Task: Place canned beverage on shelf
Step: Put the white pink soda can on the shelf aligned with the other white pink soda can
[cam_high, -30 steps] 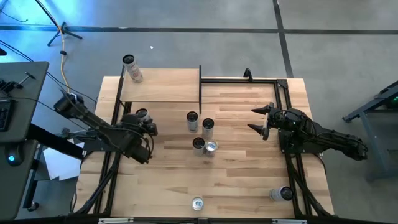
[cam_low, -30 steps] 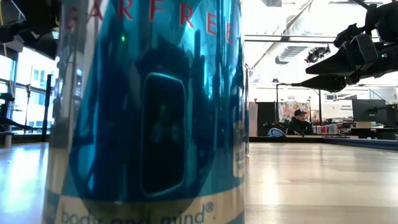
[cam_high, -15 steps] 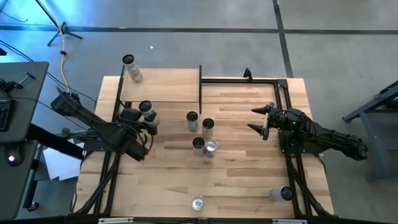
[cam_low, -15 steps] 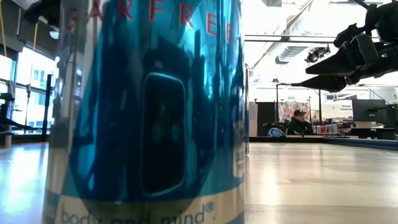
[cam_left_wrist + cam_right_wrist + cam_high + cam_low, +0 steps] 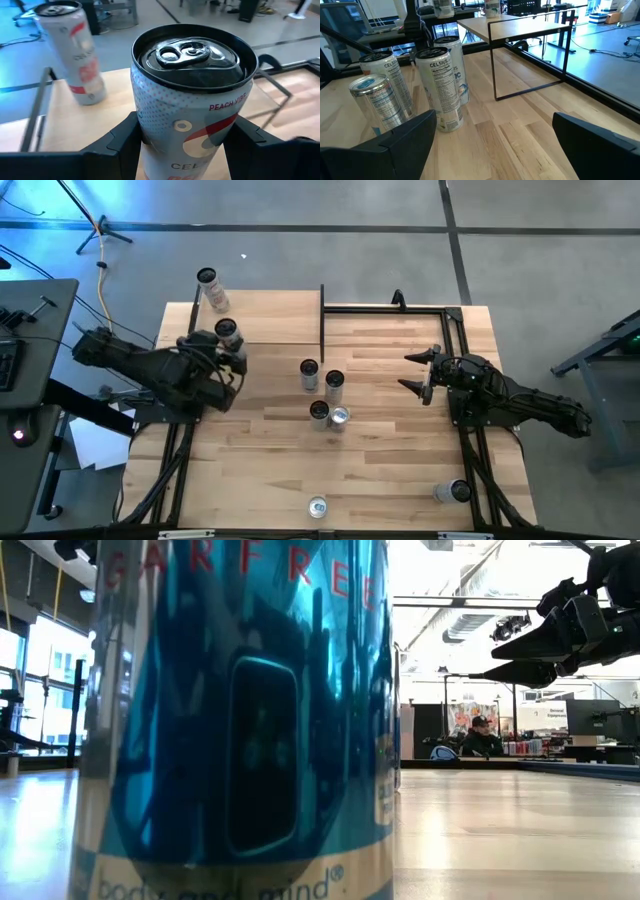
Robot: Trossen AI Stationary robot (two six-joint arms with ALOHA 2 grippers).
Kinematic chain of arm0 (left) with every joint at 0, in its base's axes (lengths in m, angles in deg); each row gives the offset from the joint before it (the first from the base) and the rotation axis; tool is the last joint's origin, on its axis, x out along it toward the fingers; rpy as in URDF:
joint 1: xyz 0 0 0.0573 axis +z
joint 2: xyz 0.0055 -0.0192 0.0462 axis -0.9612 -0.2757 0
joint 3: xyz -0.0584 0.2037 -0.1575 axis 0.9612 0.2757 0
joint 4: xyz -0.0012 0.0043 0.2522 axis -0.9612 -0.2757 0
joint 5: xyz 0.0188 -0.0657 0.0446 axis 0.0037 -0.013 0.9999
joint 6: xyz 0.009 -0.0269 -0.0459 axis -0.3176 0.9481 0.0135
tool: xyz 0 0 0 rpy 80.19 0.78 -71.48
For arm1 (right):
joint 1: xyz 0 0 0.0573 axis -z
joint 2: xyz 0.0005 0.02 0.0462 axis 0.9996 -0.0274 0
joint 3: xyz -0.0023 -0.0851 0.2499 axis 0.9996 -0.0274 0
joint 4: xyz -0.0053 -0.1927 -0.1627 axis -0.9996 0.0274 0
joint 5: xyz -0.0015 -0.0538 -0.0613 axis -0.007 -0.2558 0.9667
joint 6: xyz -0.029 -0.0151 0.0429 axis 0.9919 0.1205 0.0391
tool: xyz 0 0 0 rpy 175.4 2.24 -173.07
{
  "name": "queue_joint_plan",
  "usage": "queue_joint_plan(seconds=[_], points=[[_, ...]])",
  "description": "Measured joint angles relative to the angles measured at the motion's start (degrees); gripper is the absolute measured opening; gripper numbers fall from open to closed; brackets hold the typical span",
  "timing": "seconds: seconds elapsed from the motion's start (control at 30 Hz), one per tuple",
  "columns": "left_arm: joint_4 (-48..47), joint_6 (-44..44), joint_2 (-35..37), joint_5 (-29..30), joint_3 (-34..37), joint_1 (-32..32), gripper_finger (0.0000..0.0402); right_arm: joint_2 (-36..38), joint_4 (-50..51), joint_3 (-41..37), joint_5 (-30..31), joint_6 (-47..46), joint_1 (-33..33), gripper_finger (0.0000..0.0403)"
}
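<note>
Left gripper [image 5: 232, 350] carried can [image 5: 228, 332] over shelf [image 5: 265, 318] — lifted.

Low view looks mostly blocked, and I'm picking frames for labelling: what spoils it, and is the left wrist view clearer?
Low view: a blue can at the lens fills the left half, with bright windows behind. Left wrist view: the held can is sharp; the shelf behind is softer.

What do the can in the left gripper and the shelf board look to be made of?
The can held in the left gripper looks like thin aluminium: a dark metal lid with a pull tab, and a glossy white printed wall. The shelf board looks like pale, smooth, matte wood with faint grain. Its upright posts look like thin black metal, probably painted.
</note>
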Motion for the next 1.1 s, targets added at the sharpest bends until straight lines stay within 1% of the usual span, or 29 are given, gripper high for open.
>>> queue_joint_plan(seconds=[0.17, 0.3, 0.5, 0.6, 0.73, 0.9, 1.1], points=[[-0.02, -5.41, 2.17, -0.50, 0.06, 4.86, 0.0184, -0.01, -0.01, -0.02, -0.01, 0.01, 0.00, 0.0387], [-0.02, -8.14, 3.44, -0.76, 0.07, 9.04, 0.0184, 0.00, 0.00, 0.00, 0.00, 0.01, -0.02, 0.0387], [-0.04, -8.80, 3.97, -1.10, 0.07, 15.01, 0.0184, -0.01, 0.00, -0.02, 0.00, 0.02, -0.02, 0.0387], [0.01, -7.00, 3.98, -1.17, 0.75, 17.63, 0.0184, 0.00, -0.02, 0.00, 0.00, 0.01, -0.01, 0.0387], [0.01, -2.09, 3.97, -0.73, 4.12, 19.73, 0.0184, -0.02, -0.02, 0.00, 0.00, 0.02, -0.02, 0.0387], [0.00, 3.73, 3.95, 3.76, 8.41, 20.58, 0.0184, -0.02, -0.01, 0.00, 0.00, 0.00, -0.02, 0.0387], [0.02, 4.84, 3.93, 6.35, 10.42, 20.58, 0.0184, 0.00, 0.00, -0.02, 0.00, 0.00, -0.02, 0.0387]])
